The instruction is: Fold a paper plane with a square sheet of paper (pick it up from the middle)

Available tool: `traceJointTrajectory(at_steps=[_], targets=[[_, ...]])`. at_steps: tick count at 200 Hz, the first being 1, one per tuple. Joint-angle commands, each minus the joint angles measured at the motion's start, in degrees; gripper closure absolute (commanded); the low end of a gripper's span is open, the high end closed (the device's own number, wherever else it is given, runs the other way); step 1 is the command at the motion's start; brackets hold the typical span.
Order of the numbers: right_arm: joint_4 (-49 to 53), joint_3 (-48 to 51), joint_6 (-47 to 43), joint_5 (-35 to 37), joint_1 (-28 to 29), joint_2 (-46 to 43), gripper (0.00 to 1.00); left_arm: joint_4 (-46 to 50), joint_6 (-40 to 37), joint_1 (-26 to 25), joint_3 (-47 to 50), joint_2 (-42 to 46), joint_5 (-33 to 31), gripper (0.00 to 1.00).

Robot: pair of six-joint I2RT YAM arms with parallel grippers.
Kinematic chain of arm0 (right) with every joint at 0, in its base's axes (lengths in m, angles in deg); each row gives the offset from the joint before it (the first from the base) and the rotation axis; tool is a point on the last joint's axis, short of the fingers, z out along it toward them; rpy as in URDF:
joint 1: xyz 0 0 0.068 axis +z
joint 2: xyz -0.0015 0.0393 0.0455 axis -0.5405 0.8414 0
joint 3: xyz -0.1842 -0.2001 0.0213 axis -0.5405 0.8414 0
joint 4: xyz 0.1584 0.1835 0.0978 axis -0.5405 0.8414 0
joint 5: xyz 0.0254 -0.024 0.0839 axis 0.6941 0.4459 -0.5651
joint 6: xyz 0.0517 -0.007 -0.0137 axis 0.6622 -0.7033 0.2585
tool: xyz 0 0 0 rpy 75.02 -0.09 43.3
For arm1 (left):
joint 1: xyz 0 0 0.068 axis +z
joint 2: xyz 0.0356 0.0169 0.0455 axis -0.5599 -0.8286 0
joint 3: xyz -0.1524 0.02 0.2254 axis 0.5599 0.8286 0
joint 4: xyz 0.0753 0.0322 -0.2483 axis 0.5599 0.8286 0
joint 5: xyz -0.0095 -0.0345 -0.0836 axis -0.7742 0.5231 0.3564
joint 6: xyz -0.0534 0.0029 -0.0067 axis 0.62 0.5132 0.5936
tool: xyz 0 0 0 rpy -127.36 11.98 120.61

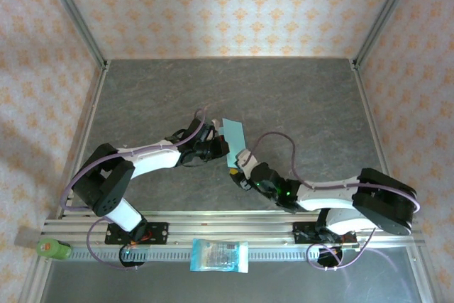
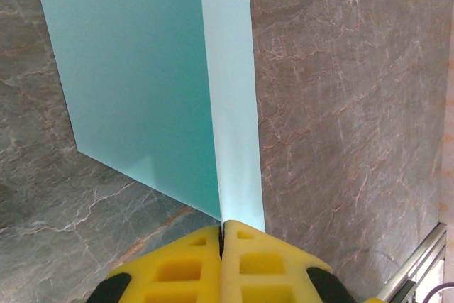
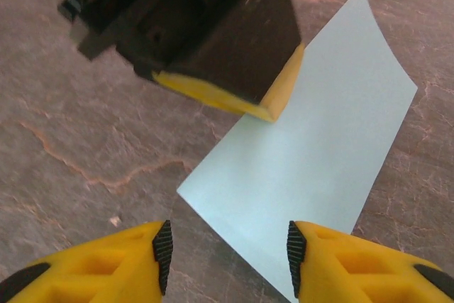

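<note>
The grey, veined bench (image 1: 298,104) forms the floor of an enclosure walled in orange-and-cream patterned wallpaper (image 1: 227,5). An aluminium rail (image 1: 234,226) runs along its near edge. From that rail the left arm (image 1: 142,161) reaches up and inward. The right arm (image 1: 333,193) stretches across toward it, and the two wrists meet near the middle of the bench.

Between them is the sheet of paper (image 1: 233,133), light teal and plain, already creased. In the left wrist view it extends away from the fingers as a broad, darker panel with a narrow paler strip beside it. The two parts meet along one straight fold. Whether its far end touches the bench I cannot tell.

The left gripper (image 1: 218,147) is clamped on the sheet's near edge. Its yellow fingers (image 2: 177,267) are pressed tight together, with the fold running into the seam between them. In the right wrist view one yellow pad of this gripper lies against the sheet's upper edge.

The right gripper (image 3: 227,253) stands with its jaws apart. The sheet's lower edge lies just ahead of the gap, one corner dipping close beside a finger (image 3: 355,264), but nothing is pinched there.

A blue-and-white printed packet (image 1: 220,255) lies on the metal ledge below the rail, well apart from the paper. A small green object (image 1: 53,248) sits at the ledge's left end.
</note>
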Motion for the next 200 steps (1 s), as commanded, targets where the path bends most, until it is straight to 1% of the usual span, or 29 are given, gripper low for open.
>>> traceJointTrajectory(at_steps=[1, 32, 53, 83, 106, 122, 165, 200], targets=[[-1.3, -2.6, -5.7, 7.9, 2.5, 3.8, 0.52, 1.5, -0.1, 0.6, -1.6, 0.9, 0.8, 0.99], [-1.8, -5.6, -7.2, 13.3, 3.8, 9.1, 0.52, 1.5, 0.0, 0.6, -1.3, 1.2, 0.8, 0.98], [-1.9, -7.0, -8.2, 15.6, 4.1, 11.5, 0.52, 1.5, 0.1, 0.6, -1.1, 1.3, 0.3, 0.99], [-2.5, -8.0, -9.9, 16.7, 4.3, 13.5, 0.52, 1.5, 0.0, 0.6, -1.3, 1.1, 0.3, 0.99], [-3.1, -7.4, -10.2, 17.3, 4.5, 13.0, 0.53, 1.3, 0.1, 0.5, -1.4, 0.8, 0.4, 0.99], [-3.1, -6.7, -10.8, 17.6, 4.5, 12.3, 0.56, 1.3, 0.1, 0.6, -1.4, 0.7, 0.3, 0.99], [-3.4, -5.1, -10.4, 17.7, 4.5, 11.3, 0.70, 1.0, 0.2, 0.6, -1.5, 0.4, 0.7, 0.98], [-4.1, -5.2, -9.8, 17.5, 4.5, 11.3, 0.73, 0.8, 0.3, 0.6, -1.5, 0.3, 0.7, 0.99]])
